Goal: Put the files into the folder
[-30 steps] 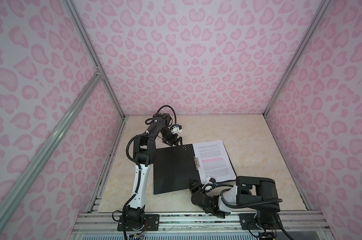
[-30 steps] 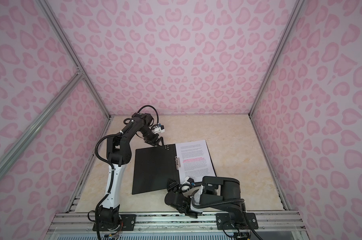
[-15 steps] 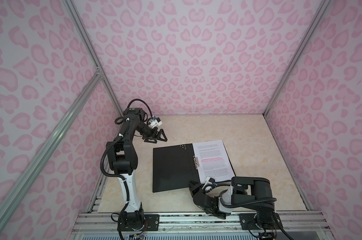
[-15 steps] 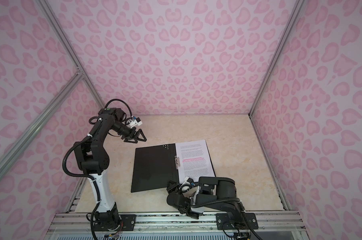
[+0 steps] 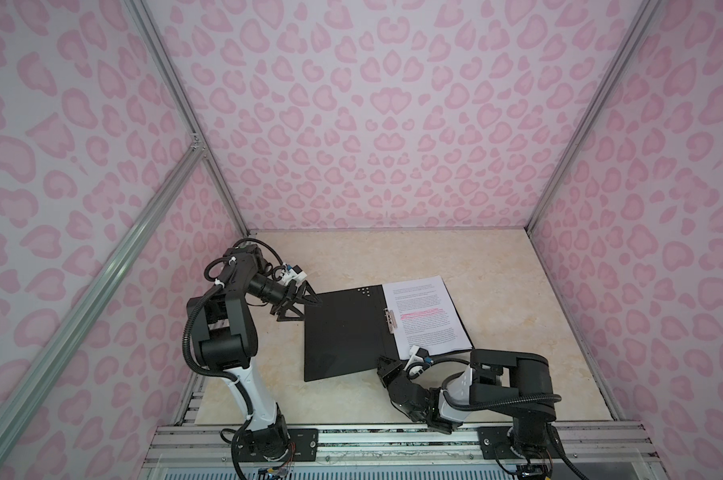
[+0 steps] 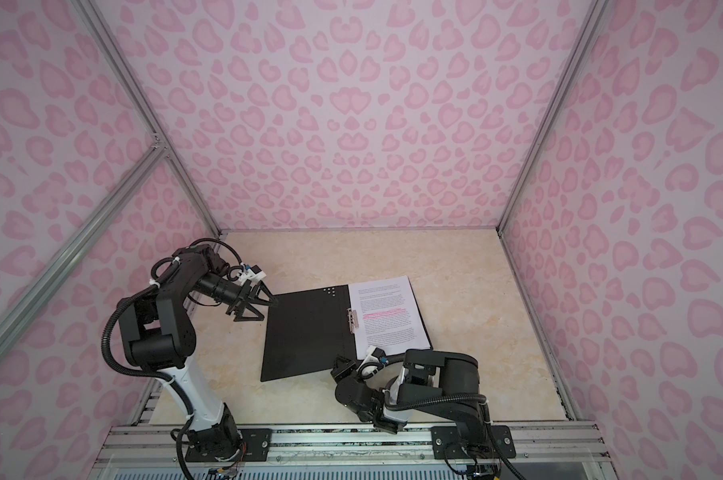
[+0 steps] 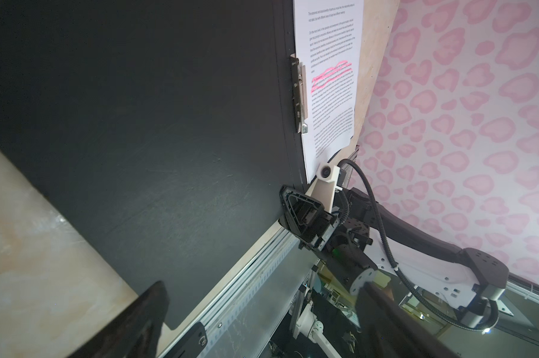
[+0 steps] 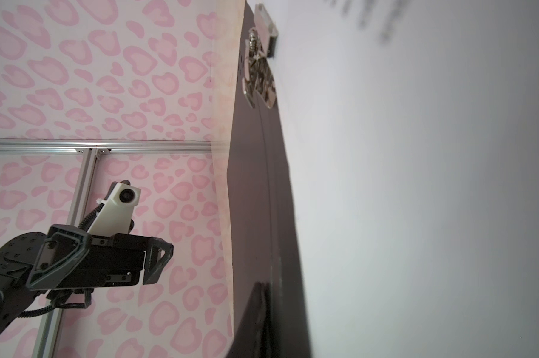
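Left wrist view shows the right gripper (image 7: pixel 288 206) clamped tight at the near edge of the open folder (image 7: pixel 138 124), by its spine; whether it pinches the cover is hard to tell. The files (image 5: pixel 428 316) lie on the folder's right leaf (edge against the metal clip (image 5: pixel 390 326)). The left gripper (image 5: pixel 312 316) hangs, jaws spread, just off the far-left corner.

Blk folder (image 5: pixel 343 332), wht files (image 5: pixel 428 316) w/ pink highlights

The left gripper (image 5: pixel 307 311) hung wide open over the table's (image 5: pixel 497 270) left side; the right gripper (image 5: pixel 388 368) lay low, jaws closed, near its front edge.
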Tool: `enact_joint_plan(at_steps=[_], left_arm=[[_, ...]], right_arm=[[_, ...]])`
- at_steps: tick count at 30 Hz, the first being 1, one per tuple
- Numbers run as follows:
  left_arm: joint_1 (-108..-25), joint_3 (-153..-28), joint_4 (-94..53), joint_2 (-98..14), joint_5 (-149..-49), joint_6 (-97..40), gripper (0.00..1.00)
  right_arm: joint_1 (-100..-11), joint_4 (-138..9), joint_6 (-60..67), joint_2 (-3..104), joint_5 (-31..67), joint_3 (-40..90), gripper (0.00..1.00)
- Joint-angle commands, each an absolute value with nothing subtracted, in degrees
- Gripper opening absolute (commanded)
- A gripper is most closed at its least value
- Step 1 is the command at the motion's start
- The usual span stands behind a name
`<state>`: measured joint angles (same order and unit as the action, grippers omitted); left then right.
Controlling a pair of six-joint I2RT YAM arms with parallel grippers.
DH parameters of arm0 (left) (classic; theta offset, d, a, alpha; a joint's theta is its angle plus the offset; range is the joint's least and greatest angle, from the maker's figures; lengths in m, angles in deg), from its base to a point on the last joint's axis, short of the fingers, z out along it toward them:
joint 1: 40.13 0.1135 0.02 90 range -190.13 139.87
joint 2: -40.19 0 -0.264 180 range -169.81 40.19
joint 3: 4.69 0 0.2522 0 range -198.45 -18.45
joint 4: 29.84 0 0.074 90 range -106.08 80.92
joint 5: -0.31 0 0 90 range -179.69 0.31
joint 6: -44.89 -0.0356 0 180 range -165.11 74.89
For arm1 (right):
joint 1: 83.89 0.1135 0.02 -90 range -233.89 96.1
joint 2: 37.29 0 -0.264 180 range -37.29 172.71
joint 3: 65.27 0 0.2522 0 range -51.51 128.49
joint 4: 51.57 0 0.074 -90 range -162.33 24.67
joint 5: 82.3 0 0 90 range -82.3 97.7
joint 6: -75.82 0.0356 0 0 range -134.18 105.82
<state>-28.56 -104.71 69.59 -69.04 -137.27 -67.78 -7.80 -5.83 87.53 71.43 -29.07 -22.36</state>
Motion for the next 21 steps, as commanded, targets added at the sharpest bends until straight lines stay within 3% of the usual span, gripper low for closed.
enact_joint_plan(at_steps=[1,10,21], left_arm=[[-26.2,-103.5,69.8,-67.3,-138.3,-66.9,0.98],[-23.7,-99.0,65.8,-64.2,-132.8,-61.1,0.98],[-23.1,-99.2,65.4,-70.3,-128.0,-59.4,0.98]], right_arm=[[-8.0,-5.0,84.3,69.9,-29.3,-22.3,0.09],[-10.0,-0.1,82.0,69.4,-28.0,-23.0,0.09],[-12.2,4.5,80.2,70.4,-26.4,-21.6,0.07]])
